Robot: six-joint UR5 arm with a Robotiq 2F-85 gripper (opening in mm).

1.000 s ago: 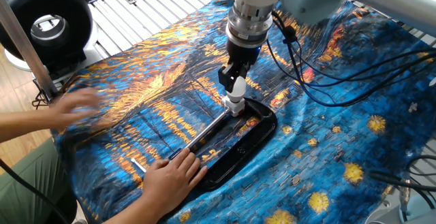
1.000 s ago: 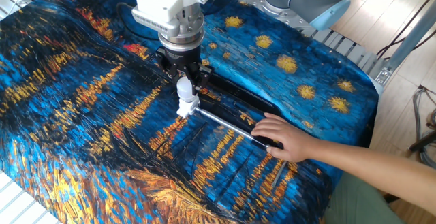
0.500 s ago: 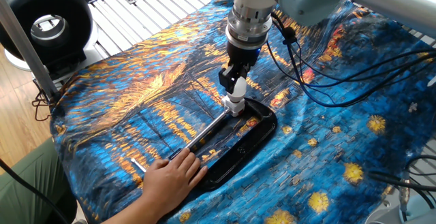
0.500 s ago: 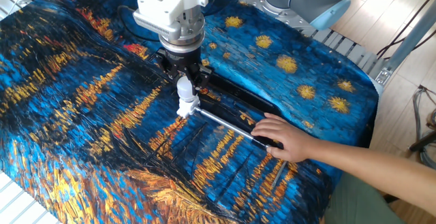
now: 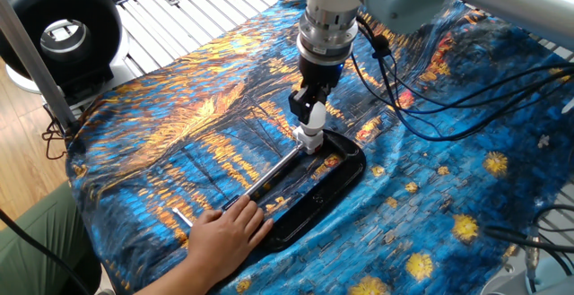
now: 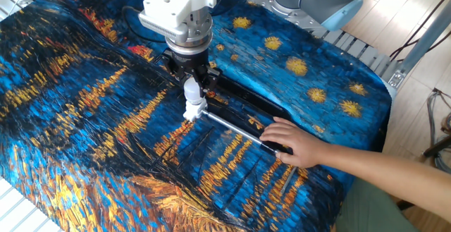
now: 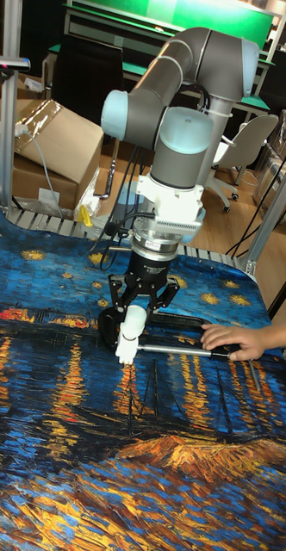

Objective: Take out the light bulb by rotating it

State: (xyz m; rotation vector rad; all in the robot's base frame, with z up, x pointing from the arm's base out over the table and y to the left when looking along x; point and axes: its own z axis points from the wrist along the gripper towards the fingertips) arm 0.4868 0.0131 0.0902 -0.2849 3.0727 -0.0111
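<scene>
The light bulb [image 5: 313, 115] [image 6: 191, 91] [image 7: 133, 323] is small and white and stands upright in a white socket block [image 5: 308, 139] [image 6: 192, 111] [image 7: 124, 350]. The block sits at the end of a metal rod [image 5: 269, 175] [image 6: 232, 125] [image 7: 173, 349]. My gripper [image 5: 311, 112] [image 6: 192, 87] [image 7: 136, 317] points straight down over the bulb. Its dark fingers are shut on the globe from both sides. A person's hand [image 5: 224, 236] [image 6: 292, 144] [image 7: 238, 340] presses down on the rod's other end.
Rod and socket lie over a black tray [image 5: 344, 171] [image 6: 254, 102] on a blue and orange patterned cloth [image 5: 179, 125]. Cables [image 5: 430, 98] hang from the arm across the cloth. A black round device [image 5: 58, 30] stands off the table's corner.
A blurred second hand at the cloth's left edge has left the view. My gripper stays shut on the bulb in the same place, and the holding hand has not moved.
</scene>
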